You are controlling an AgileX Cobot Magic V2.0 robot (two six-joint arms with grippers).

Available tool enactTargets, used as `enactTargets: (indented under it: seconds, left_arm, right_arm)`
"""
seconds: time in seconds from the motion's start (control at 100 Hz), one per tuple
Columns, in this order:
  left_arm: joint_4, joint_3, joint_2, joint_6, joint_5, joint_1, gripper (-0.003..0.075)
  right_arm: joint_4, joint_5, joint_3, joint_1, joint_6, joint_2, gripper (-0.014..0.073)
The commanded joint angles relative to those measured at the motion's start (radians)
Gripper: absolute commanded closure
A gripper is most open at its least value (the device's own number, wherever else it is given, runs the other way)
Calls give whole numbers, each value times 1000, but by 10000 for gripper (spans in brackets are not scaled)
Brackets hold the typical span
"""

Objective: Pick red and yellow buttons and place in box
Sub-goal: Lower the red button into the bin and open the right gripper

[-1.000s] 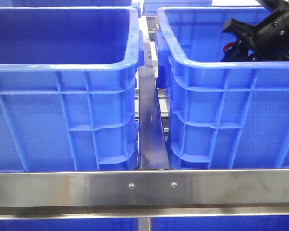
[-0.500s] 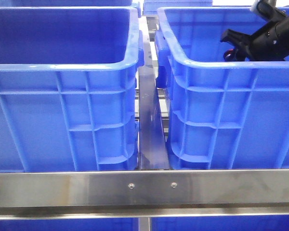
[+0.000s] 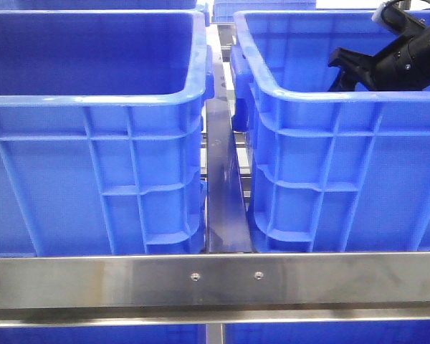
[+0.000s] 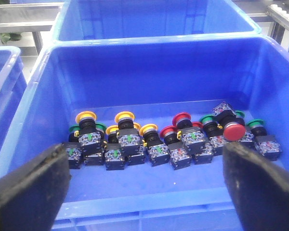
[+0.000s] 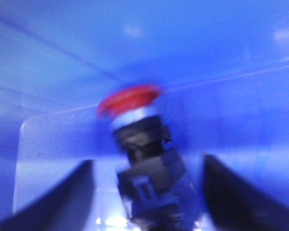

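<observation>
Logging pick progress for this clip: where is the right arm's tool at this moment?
In the front view, the right tool reaches into the right blue bin near its top. Its wrist view shows a red button between its fingers, though contact is blurred.

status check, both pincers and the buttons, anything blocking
Left pincer open above the button pile. Right pincer: red button between its fingers, grip unclear. Nothing blocking.

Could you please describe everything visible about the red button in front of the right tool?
The red button has a domed red cap on a silvery collar, then a black threaded neck and a blocky black contact body. It looks plastic with a metal ring, tilted with its cap leaning away, between the right tool fingers against blue bin walls. The blur hides whether the fingers touch it.
</observation>
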Motion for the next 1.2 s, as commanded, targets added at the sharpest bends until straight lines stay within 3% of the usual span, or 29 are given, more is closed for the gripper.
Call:
enactTargets:
  seconds: [0.0,0.3,0.7,0.88,1.19]
  left_arm:
    - [-5,-24,11,-4,-81,0,132]
    - [-5,-24,11,-4,-81,0,132]
    - [-5,-24,11,-4,-81,0,132]
    - [-5,-24,11,-4,-81,0,132]
    - [-5,-24,11,-4,-83,0,132]
  right_arm:
    - [24,-1,-33,-7,-9,-56,25]
    - [20,7,-34,-7,-9,-69,18]
    - [-121,64,-7,-7,-9,-223,20]
    - [-177,21,99,-7,-9,-342,20]
    - [-279,-179,350,-7,-9,-657,20]
